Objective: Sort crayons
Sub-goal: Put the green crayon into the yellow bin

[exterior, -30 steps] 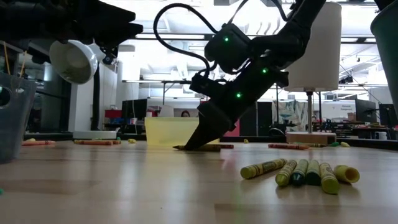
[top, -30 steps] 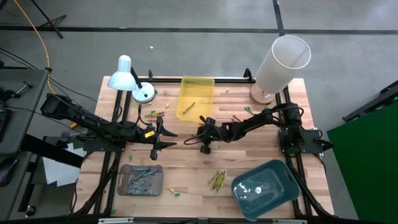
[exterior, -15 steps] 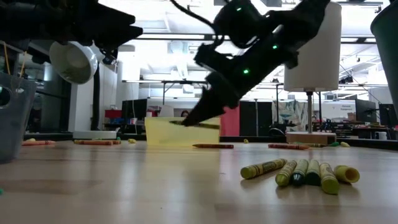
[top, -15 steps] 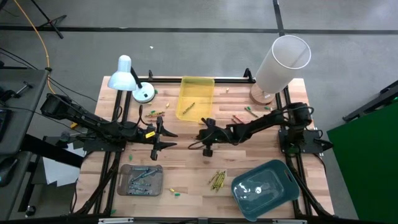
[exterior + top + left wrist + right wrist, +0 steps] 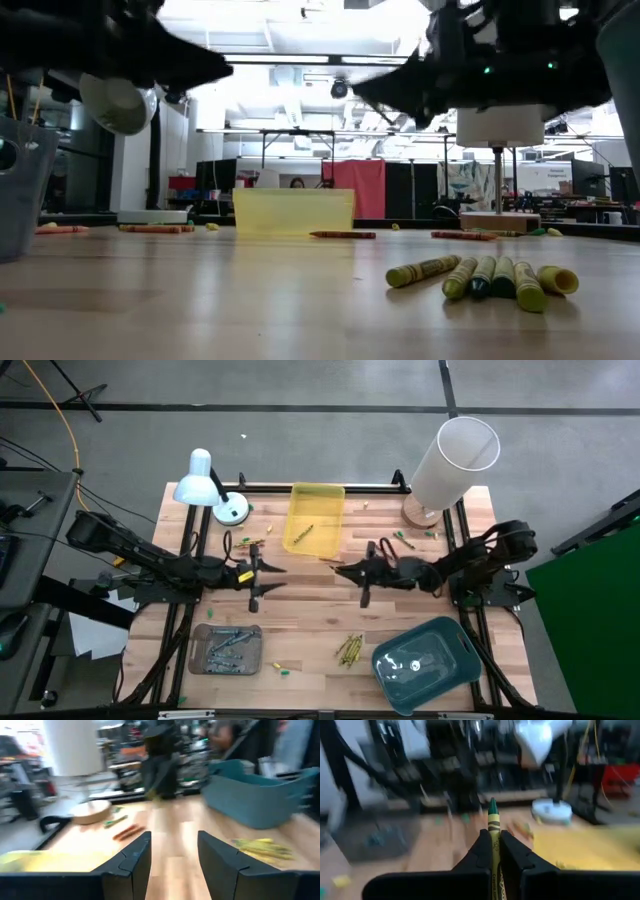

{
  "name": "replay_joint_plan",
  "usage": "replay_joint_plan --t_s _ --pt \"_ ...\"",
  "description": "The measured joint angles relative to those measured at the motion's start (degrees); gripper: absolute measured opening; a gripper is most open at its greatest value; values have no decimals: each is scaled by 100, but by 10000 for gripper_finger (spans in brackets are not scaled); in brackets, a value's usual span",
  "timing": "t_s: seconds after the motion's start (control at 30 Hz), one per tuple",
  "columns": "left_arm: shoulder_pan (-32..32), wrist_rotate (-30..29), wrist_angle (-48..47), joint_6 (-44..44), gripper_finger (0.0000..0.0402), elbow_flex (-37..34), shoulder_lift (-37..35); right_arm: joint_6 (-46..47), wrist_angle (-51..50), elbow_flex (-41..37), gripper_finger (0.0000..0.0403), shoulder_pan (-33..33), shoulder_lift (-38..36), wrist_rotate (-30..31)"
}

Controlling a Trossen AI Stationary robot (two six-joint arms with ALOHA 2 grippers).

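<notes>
With the right gripper [image 5: 493, 851] pinched on a green crayon [image 5: 493, 827] by its lower half and the left gripper [image 5: 173, 851] idle, jaws apart, a hasty swing could twist that crayon loose above the table [image 5: 300, 610].

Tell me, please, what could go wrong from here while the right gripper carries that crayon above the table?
1. The right gripper pinches the green crayon only by its lower part, so it might slip or swing in transit.
2. If it fell, it could land among other loose crayons on the table.
3. The left gripper hovers open nearby; paths could cross.
</notes>
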Motion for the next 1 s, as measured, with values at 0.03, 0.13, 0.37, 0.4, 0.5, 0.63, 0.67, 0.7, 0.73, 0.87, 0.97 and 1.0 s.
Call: replay_joint_plan --t_s 0.03,0.13,0.37,0.4,0.5,0.63,0.67,0.7,0.73,0.87,0.97,1.0 --pt "55 -34 248 27 145 -97 74 -4 315 -13 1 8 54 -77" --pt "245 212 1571 -28 145 -355 564 -7 334 163 1 42 167 -113" --pt "518 853 3640 -427 145 -396 2229 -297 183 1340 1 57 912 -432" --pt "518 868 3790 -458 145 -390 2405 -336 181 1484 1 57 1017 -459" --pt "516 884 4274 -569 145 -312 2806 -427 25 1802 1 57 1234 -493" --pt "501 927 4389 -588 145 -320 2884 -457 -96 1976 1 55 1268 -506" --pt "501 927 4419 -650 145 -319 2869 -457 -87 1991 1 55 1258 -510" --pt "501 926 4492 -700 145 -304 2866 -457 -93 2010 1 55 1257 -510" --pt "500 935 4516 -737 145 -279 2866 -456 -144 2055 1 60 1261 -526" --pt "495 1017 4516 -920 145 -110 2858 -396 -165 2216 1 110 1262 -580" --pt "440 1015 4369 -968 145 49 2943 -446 -113 2376 1 198 1262 -552" --pt "414 1015 4374 -968 145 93 2971 -457 -106 2441 1 228 1262 -549"
